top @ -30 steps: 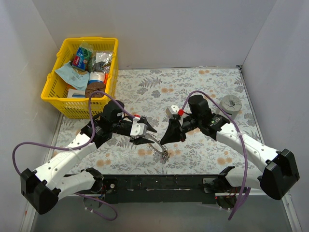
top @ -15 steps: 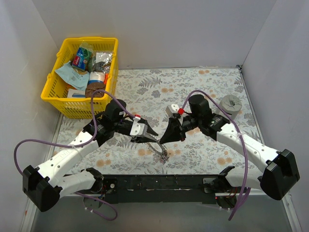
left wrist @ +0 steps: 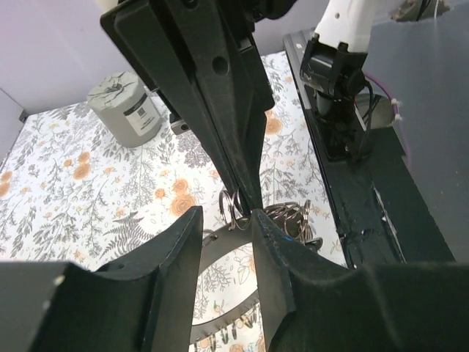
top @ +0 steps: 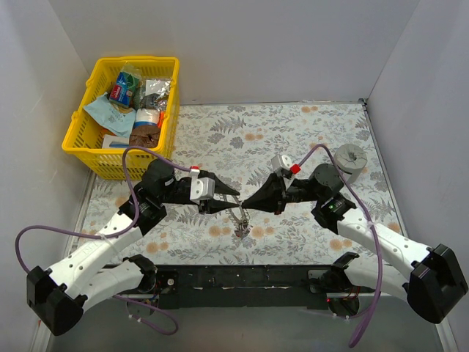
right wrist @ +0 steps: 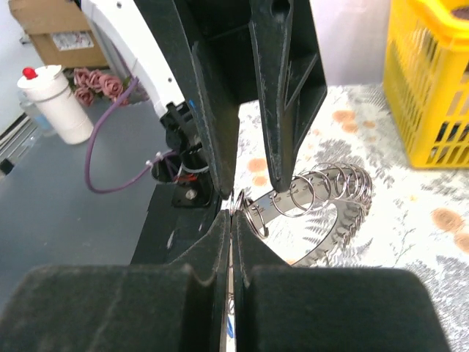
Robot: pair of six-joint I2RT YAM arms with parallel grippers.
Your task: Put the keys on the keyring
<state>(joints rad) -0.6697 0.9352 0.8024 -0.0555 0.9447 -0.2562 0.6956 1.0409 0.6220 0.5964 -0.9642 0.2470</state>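
Keyring [top: 238, 216] between left fingers [top: 220, 192] and right fingers [top: 261, 199]; basket [top: 79, 119] back-left, cylinder [top: 352, 159] right

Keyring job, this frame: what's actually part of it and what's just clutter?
Job:
- keyring, held up between the two tools
- keys, bunched just below it
- left tool
- right tool

Clutter:
- yellow basket full of packets, far left
- grey cylinder, far right
- white bottle, off the table

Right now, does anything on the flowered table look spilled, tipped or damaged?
Nothing stands out. The yellow plastic basket and squat grey cylinder stand upright; the thin silvery metal keyring is held between the left gripper and right gripper.
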